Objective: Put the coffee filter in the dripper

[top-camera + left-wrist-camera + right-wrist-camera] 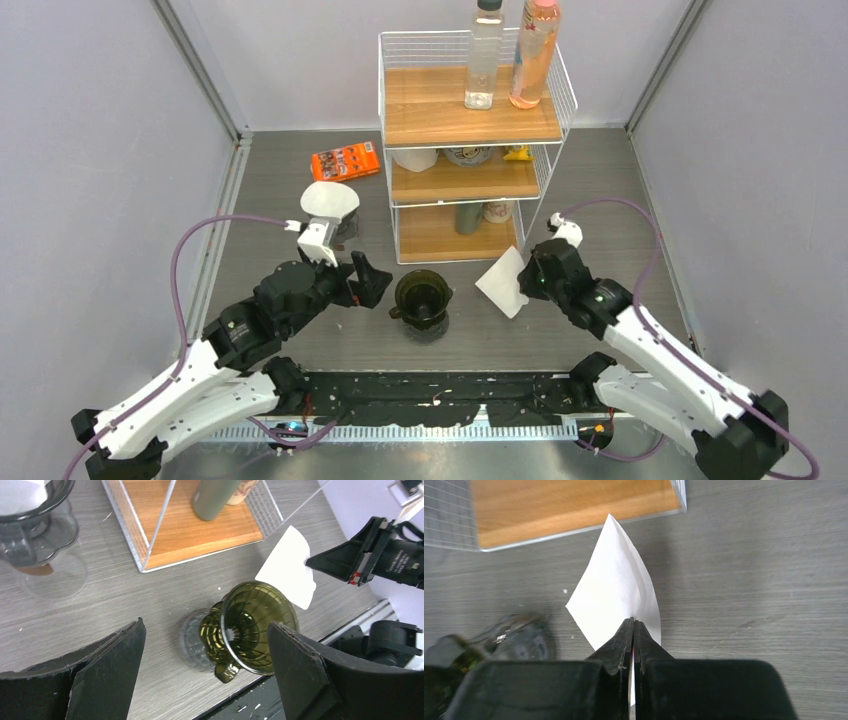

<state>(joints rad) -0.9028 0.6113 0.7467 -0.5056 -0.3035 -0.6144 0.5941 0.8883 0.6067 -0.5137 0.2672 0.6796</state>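
Observation:
The white folded coffee filter point(503, 282) hangs above the table, to the right of the dark green glass dripper point(421, 300). My right gripper point(527, 280) is shut on the filter's edge; the right wrist view shows the jaws point(633, 622) pressed together on the filter point(614, 590). The dripper point(444, 655) is blurred at that view's lower left. My left gripper point(362, 280) is open and empty, just left of the dripper. In the left wrist view its jaws point(206, 625) stand wide apart around the dripper point(255, 625), with the filter point(290, 572) beyond it.
A wire rack with wooden shelves point(465, 120) stands behind the dripper, two bottles on top and a green tumbler point(212, 500) on the bottom shelf. A second dripper with a filter on a glass server point(330, 205) stands at back left. An orange packet point(345, 160) lies beyond it.

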